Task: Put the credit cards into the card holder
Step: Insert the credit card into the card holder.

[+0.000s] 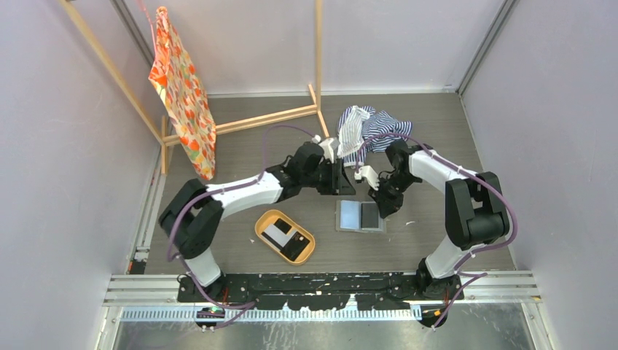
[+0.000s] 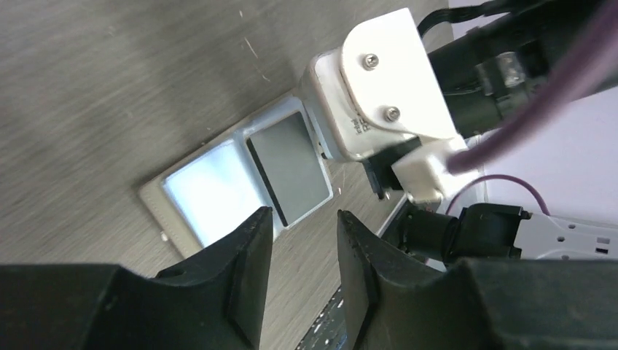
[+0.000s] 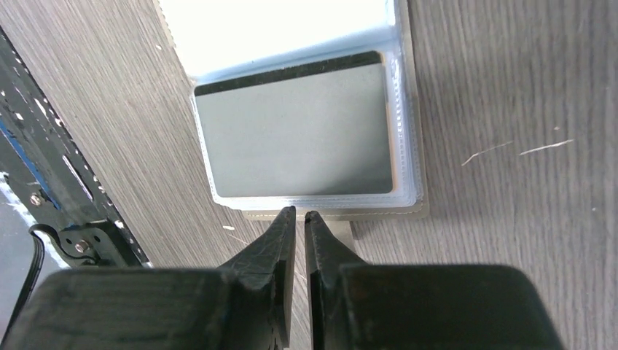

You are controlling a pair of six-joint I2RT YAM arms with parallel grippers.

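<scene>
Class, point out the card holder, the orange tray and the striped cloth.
card holder [image 1: 350, 216], top view, pale left page
orange tray [image 1: 257, 229], top view, left rim
striped cloth [image 1: 382, 127], top view, middle

The grey wood-grain tabletop [image 1: 240, 153] carries the open card holder [image 1: 360, 216] at centre, an orange tray [image 1: 259, 232] to its lower left, a striped cloth [image 1: 368, 127] and a wooden frame [image 1: 270, 118] above.

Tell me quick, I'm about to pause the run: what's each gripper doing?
Left gripper: open, empty.
Right gripper: all but shut, tips at the card holder's edge; whether it pinches it cannot be told.
</scene>
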